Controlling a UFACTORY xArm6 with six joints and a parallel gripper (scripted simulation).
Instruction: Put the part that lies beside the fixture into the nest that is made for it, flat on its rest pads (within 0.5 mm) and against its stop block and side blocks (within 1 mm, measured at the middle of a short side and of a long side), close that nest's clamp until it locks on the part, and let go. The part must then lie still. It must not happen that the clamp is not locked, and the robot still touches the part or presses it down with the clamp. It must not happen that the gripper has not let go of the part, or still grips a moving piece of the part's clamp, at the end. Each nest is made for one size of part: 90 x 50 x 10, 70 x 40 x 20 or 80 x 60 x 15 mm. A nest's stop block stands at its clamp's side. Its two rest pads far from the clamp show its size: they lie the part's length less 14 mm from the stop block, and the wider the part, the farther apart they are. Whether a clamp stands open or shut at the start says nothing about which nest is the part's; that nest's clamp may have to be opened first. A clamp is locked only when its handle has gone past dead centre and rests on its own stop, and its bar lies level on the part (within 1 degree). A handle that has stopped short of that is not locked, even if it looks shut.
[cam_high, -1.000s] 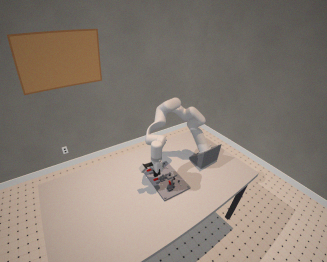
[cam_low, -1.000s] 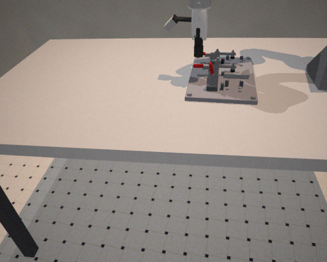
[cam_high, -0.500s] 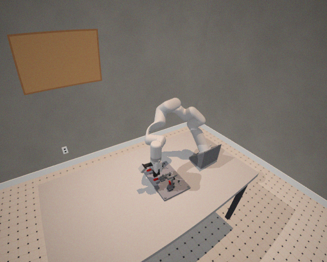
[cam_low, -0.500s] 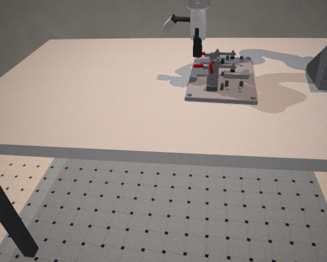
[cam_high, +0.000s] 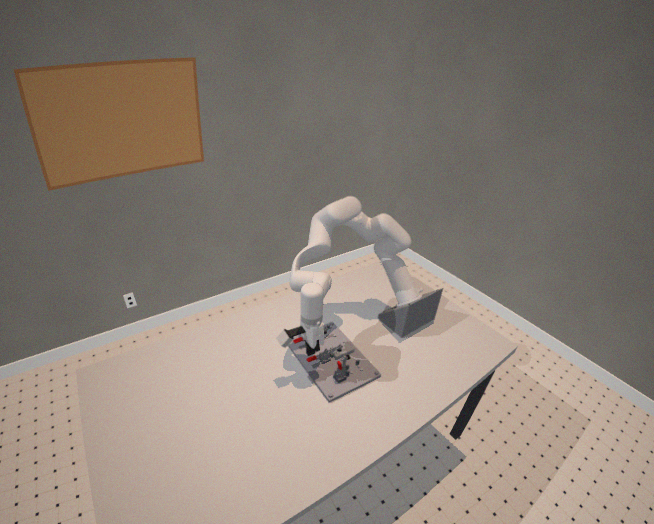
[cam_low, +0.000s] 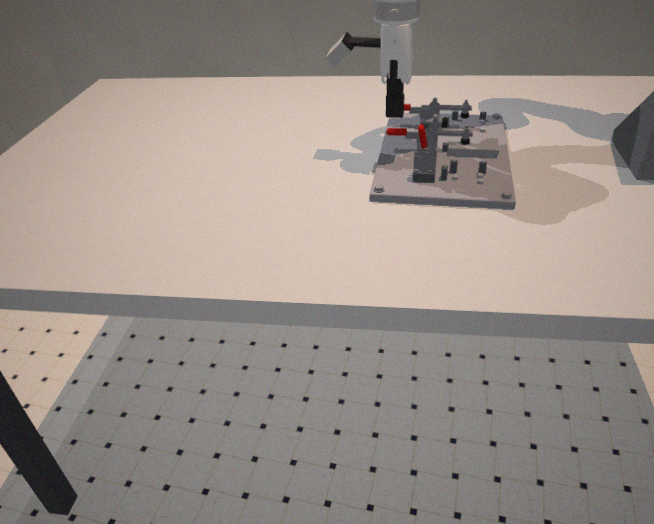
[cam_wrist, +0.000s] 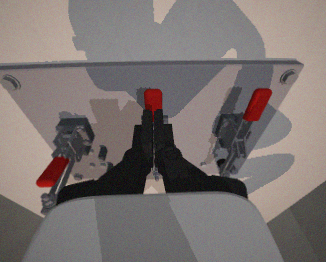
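Note:
The grey fixture plate (cam_low: 442, 163) lies on the table and carries three toggle clamps with red handles. My gripper (cam_low: 394, 106) is shut with nothing between the fingers. It stands upright over the plate's left side, above or just short of the middle clamp's red handle (cam_low: 406, 106). In the wrist view the fingertips point at the middle clamp's handle. The far clamp's bar (cam_low: 443, 107) looks level. The middle handle (cam_low: 396, 131) lies flat and the near handle (cam_low: 422, 135) stands raised. I cannot clearly make out the part; my fingers hide that nest.
Two other clamps show in the wrist view, one at the left (cam_wrist: 52, 171) and one at the right (cam_wrist: 257, 104). A grey wedge-shaped box (cam_low: 635, 141) holds the arm's base at the right. The table edge runs behind the plate.

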